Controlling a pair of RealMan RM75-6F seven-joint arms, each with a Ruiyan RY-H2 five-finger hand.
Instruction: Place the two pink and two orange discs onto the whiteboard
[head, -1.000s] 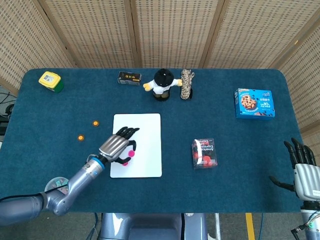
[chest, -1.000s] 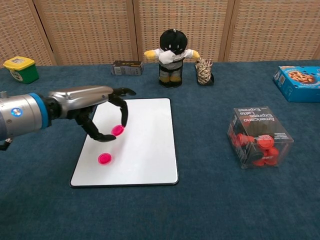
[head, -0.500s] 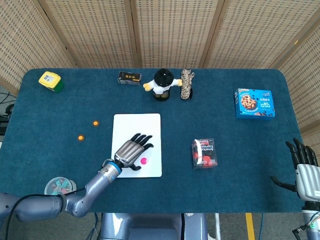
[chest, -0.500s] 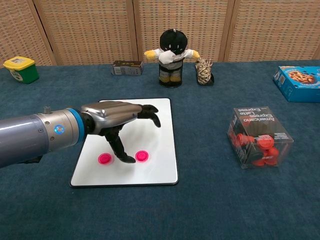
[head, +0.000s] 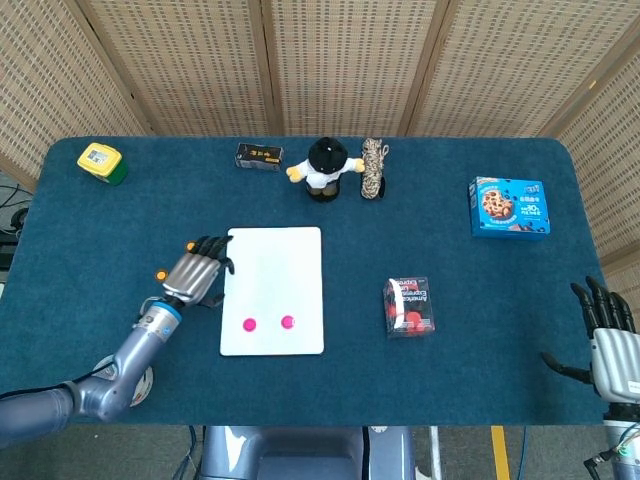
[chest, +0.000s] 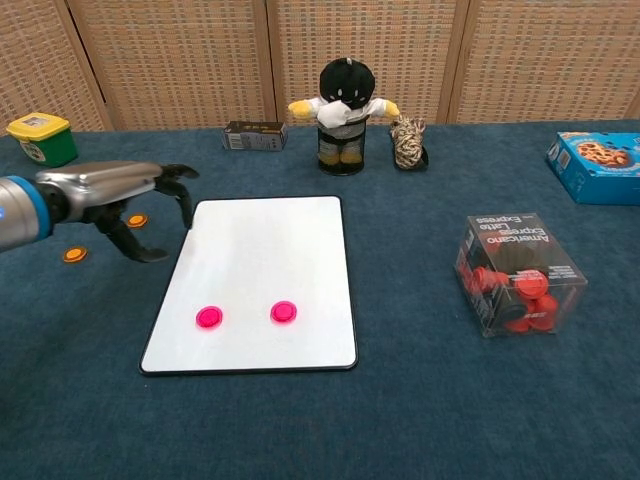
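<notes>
Two pink discs (head: 249, 324) (head: 288, 322) lie side by side on the near part of the whiteboard (head: 275, 260); the chest view shows the same pink discs (chest: 209, 317) (chest: 284, 311). Two orange discs lie on the blue cloth left of the board: one (chest: 74, 255) further left, the other (chest: 137, 220) under my left hand's fingers. My left hand (head: 192, 272) (chest: 105, 188) hovers just off the board's left edge, fingers apart and curved down, holding nothing. My right hand (head: 605, 335) stands open at the table's near right corner.
Along the far edge stand a yellow-green tub (head: 102, 162), a small black box (head: 259, 156), a plush toy (head: 323, 168) and a rope coil (head: 374, 168). A blue cookie box (head: 510, 206) lies far right. A clear box of red capsules (head: 409, 306) sits right of the board.
My left hand let go of the second pink disc on the board, then moved left off the board to above the orange discs. The right hand has stayed still.
</notes>
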